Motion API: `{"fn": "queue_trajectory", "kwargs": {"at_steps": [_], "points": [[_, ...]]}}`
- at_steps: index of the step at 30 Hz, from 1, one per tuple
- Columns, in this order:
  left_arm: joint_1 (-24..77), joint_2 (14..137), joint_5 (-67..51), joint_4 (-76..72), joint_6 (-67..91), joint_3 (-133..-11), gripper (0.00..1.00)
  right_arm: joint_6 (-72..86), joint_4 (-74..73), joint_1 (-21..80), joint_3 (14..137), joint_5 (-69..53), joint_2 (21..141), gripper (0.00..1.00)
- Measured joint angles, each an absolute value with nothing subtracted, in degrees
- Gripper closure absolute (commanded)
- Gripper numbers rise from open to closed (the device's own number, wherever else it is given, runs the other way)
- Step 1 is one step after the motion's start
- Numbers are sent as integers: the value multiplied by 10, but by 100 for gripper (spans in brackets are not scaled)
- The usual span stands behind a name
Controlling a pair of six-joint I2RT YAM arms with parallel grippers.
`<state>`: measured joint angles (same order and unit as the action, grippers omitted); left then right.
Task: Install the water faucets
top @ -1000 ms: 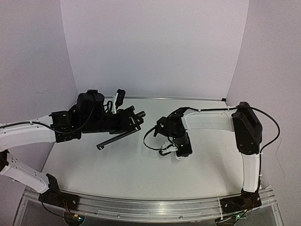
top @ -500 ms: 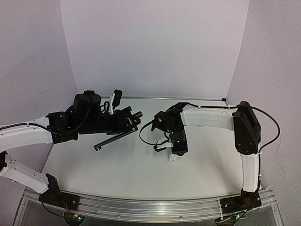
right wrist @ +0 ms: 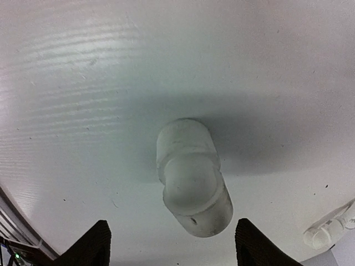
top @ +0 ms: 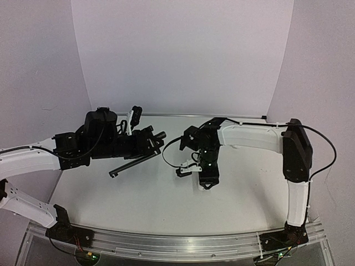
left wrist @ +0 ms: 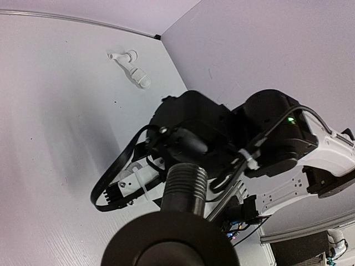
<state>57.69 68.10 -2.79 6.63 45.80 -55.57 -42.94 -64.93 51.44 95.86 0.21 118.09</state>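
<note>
The left arm (top: 30, 158) comes in from the left, and the left gripper (top: 145, 143) is clamped tight on the faucet (top: 129, 167), a slim dark L-shaped piece. The long spout slants toward the near left and the short cylindrical body points right. Whether the spout tip touches the table (top: 138, 205) I cannot tell. In the left wrist view the faucet's round body fills the bottom of the frame, seen end-on, and this gripper's own fingers cannot be made out there.

Right of the faucet, near its body end, the right gripper (top: 203, 184) points down at the table. A black cable (top: 168, 159) loops off its wrist on the side facing the faucet. Its fingers (right wrist: 95, 244) stand wide apart and hold nothing. A white elbow fitting (right wrist: 191, 180) lies on the table beneath them, touching neither. A second white fitting (right wrist: 330, 228) lies near it at the edge of the right wrist view. The left wrist view shows a far white fitting (left wrist: 132, 67) on the table well right of the faucet, near the back corner. Whether it is the same piece as the second I cannot tell.

The table is white with a faint grain. Plain pale walls (top: 183, 55) close it in behind the faucet and on both sides. A metal rail (top: 183, 244) runs along the near edge, well apart from the faucet, with bare table between them.
</note>
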Motion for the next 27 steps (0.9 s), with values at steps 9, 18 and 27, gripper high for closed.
{"fn": "queue_trajectory", "kwargs": {"at_steps": [9,18,27], "points": [[577,657,-28,66,447,-554,100,-541,-516,487,848,-113,977,15],[577,657,-30,67,441,-554,100,-605,-474,447,839,-169,1057,18],[576,657,-33,76,435,-554,100,-633,-438,438,795,-178,1100,25]]}}
